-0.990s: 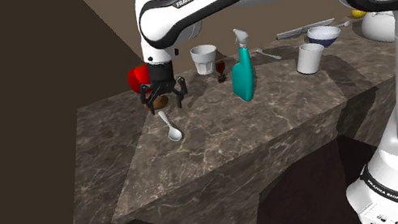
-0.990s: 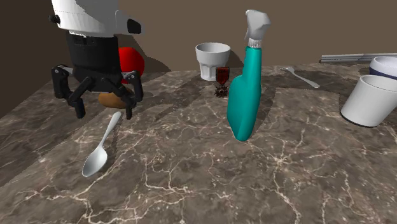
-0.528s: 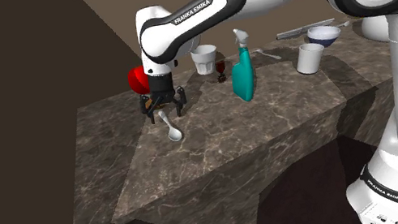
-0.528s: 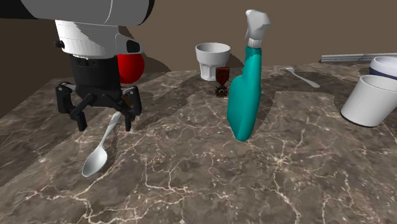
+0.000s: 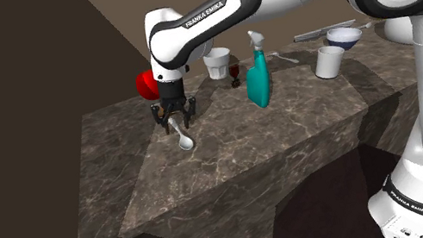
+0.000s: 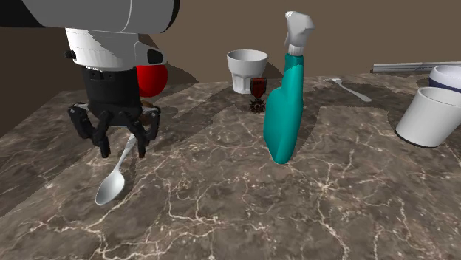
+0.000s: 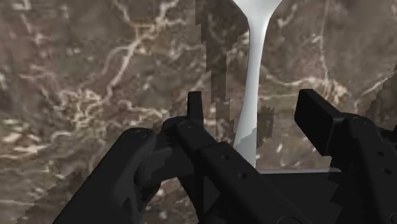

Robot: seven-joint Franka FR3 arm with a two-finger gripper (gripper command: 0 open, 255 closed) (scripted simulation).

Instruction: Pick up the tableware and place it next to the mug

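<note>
A white spoon [image 5: 183, 138] lies flat on the marble counter [image 5: 307, 125], its bowl [image 6: 111, 188] pointing toward the front edge. My black gripper [image 5: 176, 126] stands upright over the spoon's handle, low on the counter [image 6: 222, 192]. The gripper [image 6: 122, 151] straddles the handle. In the wrist view the handle [image 7: 254, 76] runs between the two fingers [image 7: 194, 111], which stand apart from it on both sides, so the gripper [image 7: 254, 114] is open. A white mug [image 5: 330, 61] stands at the shoulder view's right; it is the plain cylinder [image 6: 428, 116] in the second exterior view.
A teal spray bottle [image 6: 284, 111] stands mid-counter, with a small dark red goblet [image 6: 258, 89] and a white cup [image 6: 247, 69] behind it. A red ball [image 6: 151, 79] sits right behind the gripper. A bowl [image 5: 344, 35] and another utensil [image 6: 351, 89] lie far back.
The gripper has come down over the spoon's handle, and its fingers have drawn closer together. The spoon has not moved.
</note>
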